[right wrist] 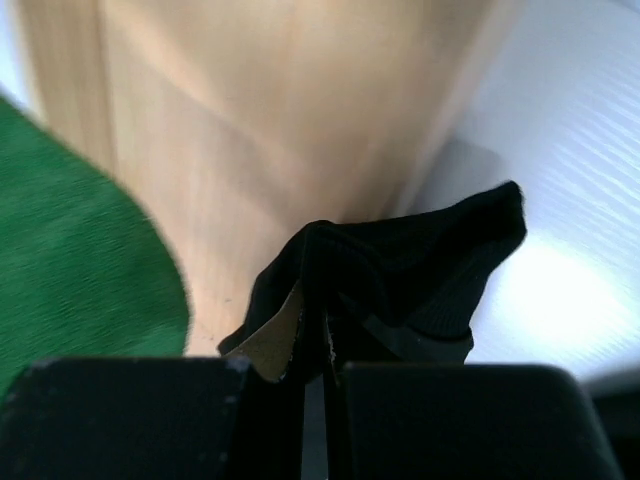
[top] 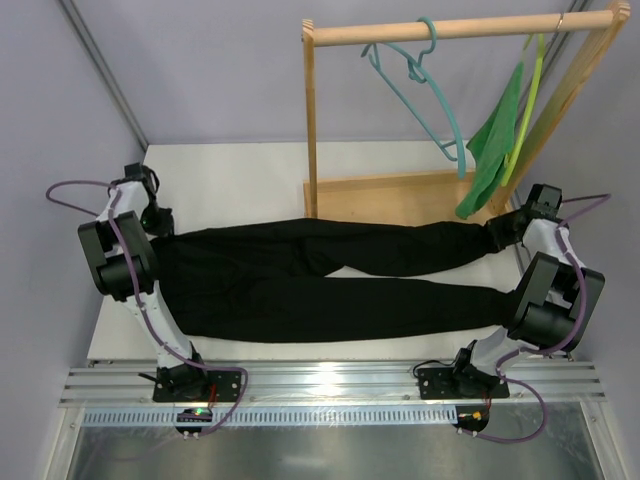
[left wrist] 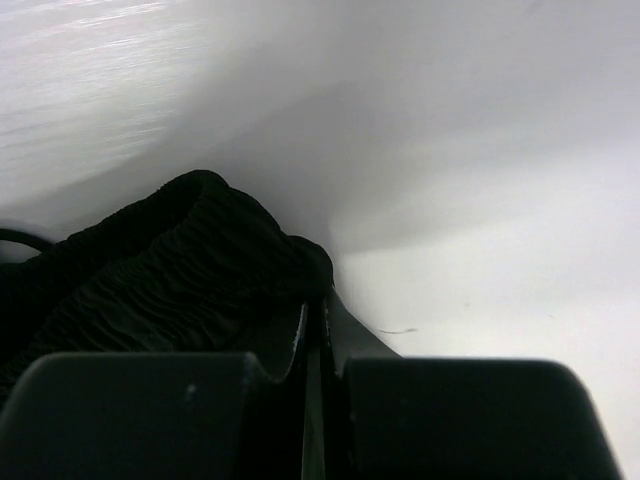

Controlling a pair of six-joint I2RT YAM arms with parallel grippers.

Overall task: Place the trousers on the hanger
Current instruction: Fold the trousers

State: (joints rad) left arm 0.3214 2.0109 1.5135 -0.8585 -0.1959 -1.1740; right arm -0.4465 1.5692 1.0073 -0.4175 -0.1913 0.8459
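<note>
I see the trousers flat across the table, legs pointing right, spanning from one arm to the other. Left gripper is closed tight on the waistband edge. Right gripper is pinched closed on a leg cuff. The hanger hangs on the wooden rail behind, near a green cloth.
</note>
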